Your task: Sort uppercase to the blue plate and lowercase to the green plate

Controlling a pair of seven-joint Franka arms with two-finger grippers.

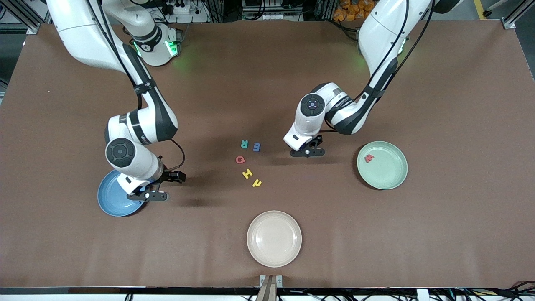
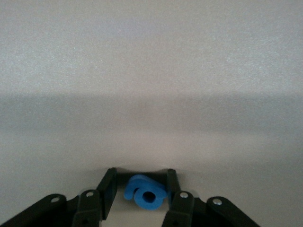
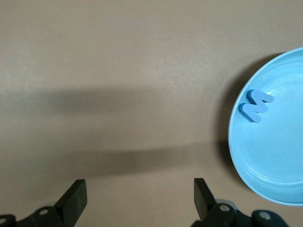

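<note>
My left gripper [image 1: 308,153] is down at the table between the loose letters and the green plate [image 1: 386,175]. Its open fingers stand around a blue lowercase a [image 2: 147,193]; one finger touches it, the other is a little apart from it. A red k [image 1: 369,158] lies in the green plate. My right gripper [image 1: 147,195] hangs open and empty over the rim of the blue plate [image 1: 109,200], where a blue W [image 3: 256,105] lies. On the table lie a green R [image 1: 244,144], a blue m [image 1: 256,146], a red Q [image 1: 240,159], a yellow H [image 1: 247,173] and a yellow h [image 1: 257,182].
A beige plate [image 1: 273,238] sits near the table's edge closest to the front camera, nearer to that camera than the letter group. The brown table stretches bare between the two coloured plates apart from the letters.
</note>
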